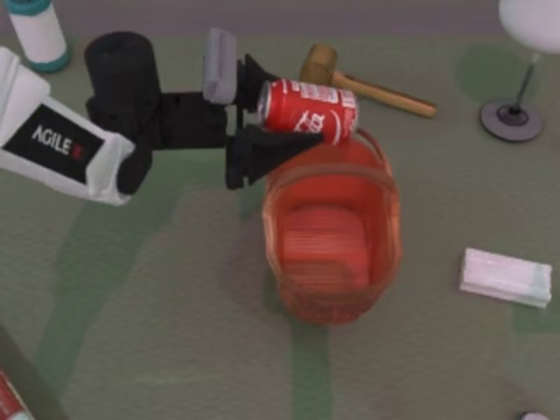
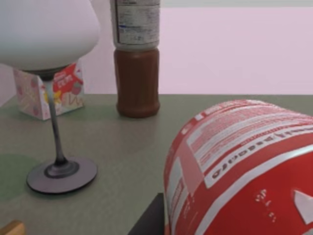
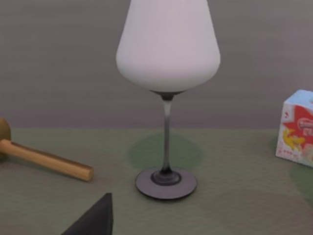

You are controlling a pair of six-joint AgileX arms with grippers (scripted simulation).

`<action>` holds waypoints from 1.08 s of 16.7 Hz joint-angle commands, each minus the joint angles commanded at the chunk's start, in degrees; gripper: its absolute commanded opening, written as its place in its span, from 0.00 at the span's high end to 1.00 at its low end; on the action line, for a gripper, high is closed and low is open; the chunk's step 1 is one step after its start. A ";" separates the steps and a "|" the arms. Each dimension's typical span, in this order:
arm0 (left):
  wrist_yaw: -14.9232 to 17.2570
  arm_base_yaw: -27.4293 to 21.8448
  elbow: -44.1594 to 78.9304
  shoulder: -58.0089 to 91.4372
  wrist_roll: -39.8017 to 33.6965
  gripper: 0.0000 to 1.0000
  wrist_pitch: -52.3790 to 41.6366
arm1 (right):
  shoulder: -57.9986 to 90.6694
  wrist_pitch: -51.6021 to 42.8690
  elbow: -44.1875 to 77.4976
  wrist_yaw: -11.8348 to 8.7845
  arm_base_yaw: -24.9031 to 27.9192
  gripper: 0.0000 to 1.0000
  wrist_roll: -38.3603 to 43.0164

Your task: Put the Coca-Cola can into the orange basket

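Green table [image 1: 175, 350] is carrying everything. Upper centre of the top view, the can [image 1: 308, 109] is lying sideways in the left claw [image 1: 262, 109], which is clamping it just over the far rim of the basket [image 1: 331, 241]. Better to be carrying it nearer the basket's middle, clear of the handle, before releasing. Right claw is showing only a dark tip [image 3: 95, 218] in its wrist view, fingers unreadable.

White-bowled glass [image 3: 167, 98] — wooden mallet [image 3: 46, 159], carton [image 3: 296, 128] flanking
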 joint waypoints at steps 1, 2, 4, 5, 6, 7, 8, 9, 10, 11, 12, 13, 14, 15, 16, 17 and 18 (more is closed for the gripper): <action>-0.03 0.06 -0.35 0.61 -0.06 1.00 0.70 | 0.00 0.00 0.00 0.00 0.00 0.00 0.00; -0.04 0.08 -0.41 0.71 -0.07 1.00 0.83 | 0.00 0.00 0.00 0.00 0.00 0.00 0.00; -0.04 0.08 -0.41 0.71 -0.07 1.00 0.83 | 0.00 0.00 0.00 0.00 0.00 0.00 0.00; -0.04 0.08 -0.41 0.71 -0.07 1.00 0.83 | 0.00 0.00 0.00 0.00 0.00 0.00 0.00; -0.04 0.08 -0.41 0.71 -0.07 0.92 0.83 | 0.00 0.00 0.00 0.00 0.00 0.00 0.00; -0.04 0.08 -0.41 0.71 -0.07 0.85 0.83 | 0.00 0.00 0.00 0.00 0.00 0.00 0.00; -0.04 0.08 -0.41 0.71 -0.07 0.77 0.83 | 0.00 0.00 0.00 0.00 0.00 0.00 0.00; -0.04 0.08 -0.41 0.71 -0.07 0.70 0.83 | 0.00 0.00 0.00 0.00 0.00 0.00 0.00; -0.04 0.08 -0.41 0.71 -0.07 0.62 0.83 | 0.00 0.00 0.00 0.00 0.00 0.00 0.00; -0.04 0.08 -0.41 0.71 -0.07 0.55 0.83 | 0.00 0.00 0.00 0.00 0.00 0.00 0.00; -0.04 0.08 -0.41 0.71 -0.07 0.47 0.83 | 0.00 0.00 0.00 0.00 0.00 0.00 0.00; -0.04 0.08 -0.41 0.71 -0.07 0.40 0.83 | 0.00 0.00 0.00 0.00 0.00 0.00 0.00; -0.04 0.08 -0.41 0.71 -0.07 0.32 0.83 | 0.00 0.00 0.00 0.00 0.00 0.00 0.00; -0.04 0.08 -0.41 0.71 -0.07 0.25 0.83 | 0.00 0.00 0.00 0.00 0.00 0.00 0.00; -0.04 0.08 -0.41 0.71 -0.07 0.17 0.83 | 0.00 0.00 0.00 0.00 0.00 0.00 0.00; -0.04 0.08 -0.41 0.71 -0.07 0.10 0.83 | 0.00 0.00 0.00 0.00 0.00 0.00 0.00; -0.04 0.08 -0.41 0.71 -0.07 0.02 0.83 | 0.00 0.00 0.00 0.00 0.00 0.00 0.00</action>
